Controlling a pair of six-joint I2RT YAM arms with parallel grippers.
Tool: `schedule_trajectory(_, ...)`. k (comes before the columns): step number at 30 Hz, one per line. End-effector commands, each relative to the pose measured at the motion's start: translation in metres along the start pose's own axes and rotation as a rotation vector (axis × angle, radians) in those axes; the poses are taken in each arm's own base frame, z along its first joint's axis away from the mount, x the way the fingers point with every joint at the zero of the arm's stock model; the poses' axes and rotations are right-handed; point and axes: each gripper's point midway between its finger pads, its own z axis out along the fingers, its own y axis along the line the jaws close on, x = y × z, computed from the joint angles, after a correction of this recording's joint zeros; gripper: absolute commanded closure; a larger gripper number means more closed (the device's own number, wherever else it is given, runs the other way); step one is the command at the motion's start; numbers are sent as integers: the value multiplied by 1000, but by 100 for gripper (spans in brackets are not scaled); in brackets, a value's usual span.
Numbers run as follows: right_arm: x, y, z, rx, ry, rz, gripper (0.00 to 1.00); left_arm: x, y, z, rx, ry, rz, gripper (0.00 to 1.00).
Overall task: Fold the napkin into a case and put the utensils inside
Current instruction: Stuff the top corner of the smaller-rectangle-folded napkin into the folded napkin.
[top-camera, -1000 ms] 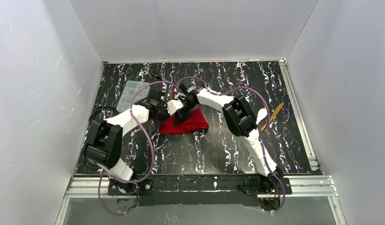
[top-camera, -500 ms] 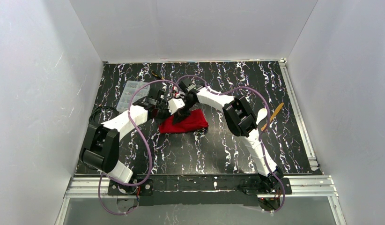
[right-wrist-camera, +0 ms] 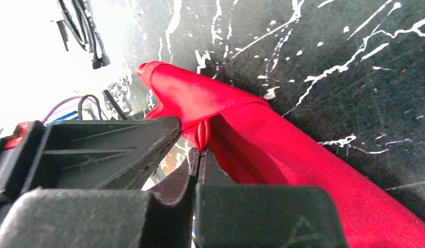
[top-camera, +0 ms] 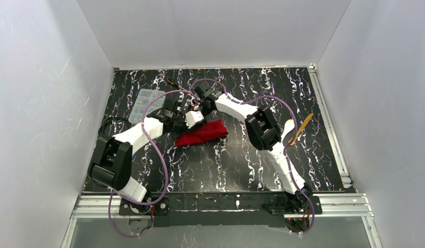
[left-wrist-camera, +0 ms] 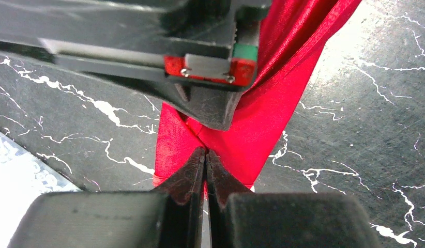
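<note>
The red napkin (top-camera: 204, 132) lies mid-table as a narrow, slanting bundle. Both grippers meet at its far left edge. In the left wrist view my left gripper (left-wrist-camera: 206, 153) is shut on a pinch of the napkin (left-wrist-camera: 275, 103), with the right gripper's body just above it. My right gripper (right-wrist-camera: 200, 150) is shut on a gathered fold of the napkin (right-wrist-camera: 283, 155), which runs off to the lower right. From above, the left gripper (top-camera: 196, 118) and the right gripper (top-camera: 205, 107) sit close together. A yellow-gold utensil (top-camera: 302, 127) lies at the right, and a white piece (top-camera: 289, 126) beside it looks like the spoon.
A clear plastic compartment box (top-camera: 143, 100) stands at the back left. A thin black-and-yellow tool (top-camera: 174, 83) lies behind the grippers. Purple cables loop over both arms. White walls close in the table (top-camera: 226, 165) on three sides.
Both grippers are still near the middle of the table with the napkin's edge. The cloth has gone from a broad patch to a narrower slanted strip.
</note>
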Motion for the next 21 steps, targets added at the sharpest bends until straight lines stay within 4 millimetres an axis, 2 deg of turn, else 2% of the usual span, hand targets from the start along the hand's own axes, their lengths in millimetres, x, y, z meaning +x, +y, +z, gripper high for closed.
schedule_trajectory(1,7,-8,17,-11,45,22,99,-10,-4,-5,20,-38,17,100)
schedule_trajectory(7,9,-21,24,22,50,31,99,-8,-5,-4,23,-33,16,100)
schedule_trajectory(16,-4,-10,21,3,11,23,99,-1,-23,7,92,-33,63,100)
schedule_trajectory(21,3,-20,27,13,26,39,99,12,-29,20,98,-11,114,100)
